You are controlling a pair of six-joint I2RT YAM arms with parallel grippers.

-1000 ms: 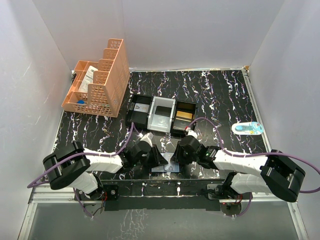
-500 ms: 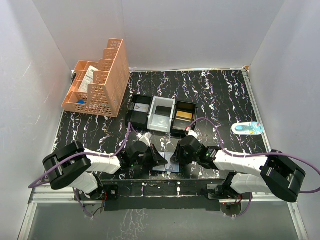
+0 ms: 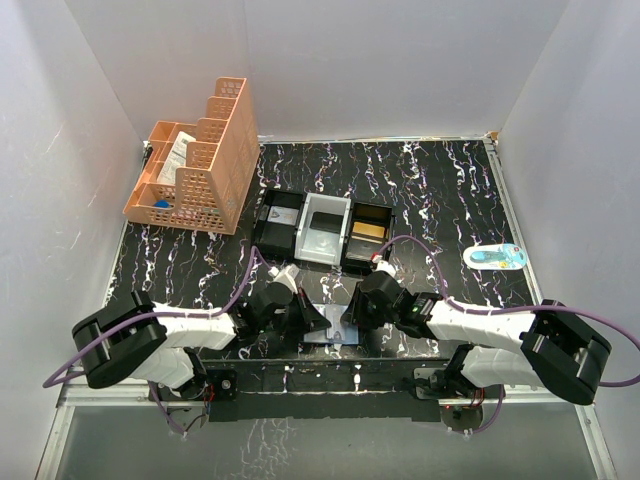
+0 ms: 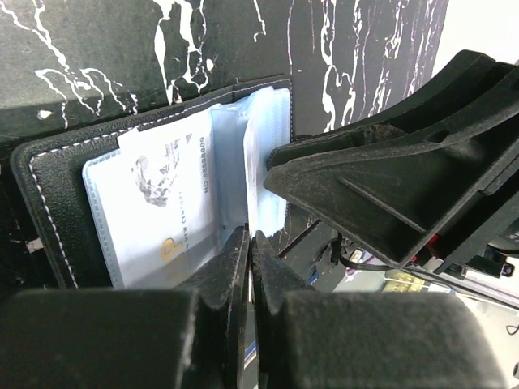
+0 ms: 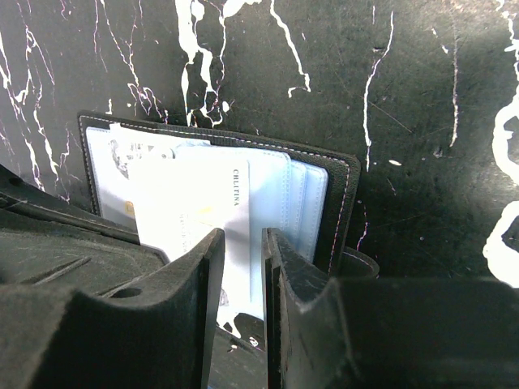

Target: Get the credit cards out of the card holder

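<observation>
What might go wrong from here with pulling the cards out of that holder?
1. The left gripper is shut at the clear sleeves; it may be pinching a sleeve rather than a card, so pulling could drag the card holder.
2. The right gripper straddles a white card close beside the left one, so the two might bump.
3. The holder lies near the front edge of the table and could slide off.

My marbled counter (image 3: pixel 440 190) holds an orange basket (image 3: pixel 200 165) left, a tray (image 3: pixel 325 228) midway, the card holder (image 3: pixel 331 337) near me, an oval object (image 3: pixel 495 256) right.
</observation>
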